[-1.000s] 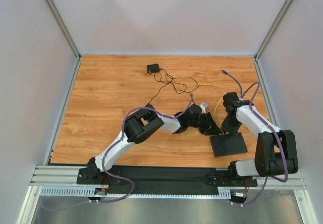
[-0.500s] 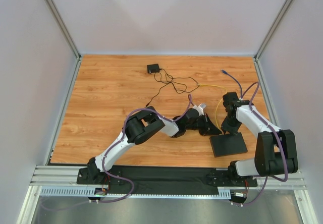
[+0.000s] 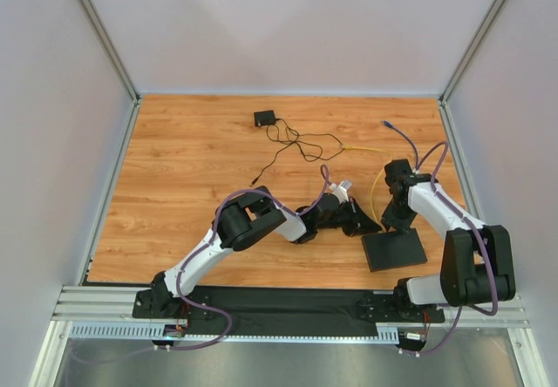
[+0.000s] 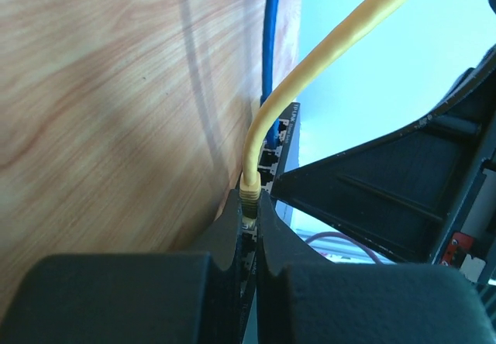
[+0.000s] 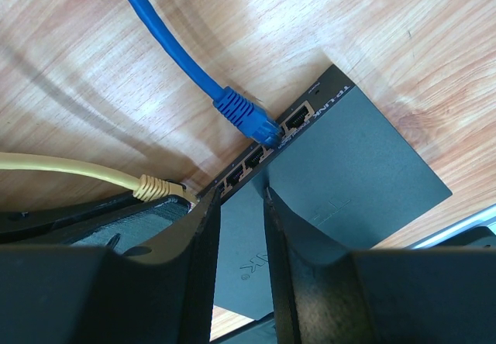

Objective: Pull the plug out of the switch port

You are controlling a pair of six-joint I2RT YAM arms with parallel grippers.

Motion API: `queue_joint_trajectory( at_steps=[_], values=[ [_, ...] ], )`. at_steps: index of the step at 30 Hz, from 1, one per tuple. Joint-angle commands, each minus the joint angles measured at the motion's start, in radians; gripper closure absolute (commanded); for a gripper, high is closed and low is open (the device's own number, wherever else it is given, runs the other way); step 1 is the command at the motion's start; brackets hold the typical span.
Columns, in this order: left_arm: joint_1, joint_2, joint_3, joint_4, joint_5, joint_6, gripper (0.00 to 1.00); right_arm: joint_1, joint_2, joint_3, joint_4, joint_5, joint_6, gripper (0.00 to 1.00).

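Plug [image 4: 249, 203], yellow: seated in the end port of the switch [image 5: 349, 173], at the left end of the port row [image 5: 256, 156] as my right wrist view shows it. The port itself is hidden behind my fingers. By my judgement the plug is not yet out.

Left end effector [image 4: 249, 224]: closed on the plug, pinching it from both sides just where it enters the switch. I lie low along the table [image 3: 174, 160], so the pull can run straight out of the socket.

Right end effector [image 5: 239, 204]: fingers narrowly parted and gripping nothing, tips resting on the switch's top face just behind the ports. As I read it, the purpose is to pin the thin box down so it does not slide with the plug.

Blue plug [image 5: 248, 117]: in a port further along the same row, apart from both end effectors.

Adapter [image 3: 264, 118]: near the table's far edge, well apart.

Risk: the latch tab may need pressing. I cannot tell whether my fingers cover it.
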Motion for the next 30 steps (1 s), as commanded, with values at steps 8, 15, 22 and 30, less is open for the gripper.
queue_joint_trajectory(
  at_steps=[8, 15, 22, 30],
  values=[
    [0.048, -0.013, 0.018, -0.238, -0.027, -0.007, 1.0, 0.008, 0.099, -0.072, 0.041, -0.018, 0.003, 0.71],
    [0.065, 0.004, 0.003, 0.032, -0.056, 0.089, 1.0, 0.012, 0.11, -0.069, 0.038, -0.015, 0.0, 0.71],
    [0.065, -0.029, -0.014, -0.077, -0.081, 0.132, 1.0, 0.013, 0.113, -0.068, 0.04, -0.015, 0.0, 0.71],
    [0.085, -0.015, -0.023, -0.095, -0.093, -0.032, 1.0, 0.013, 0.111, -0.068, 0.04, -0.014, 0.003, 0.71]
  ],
)
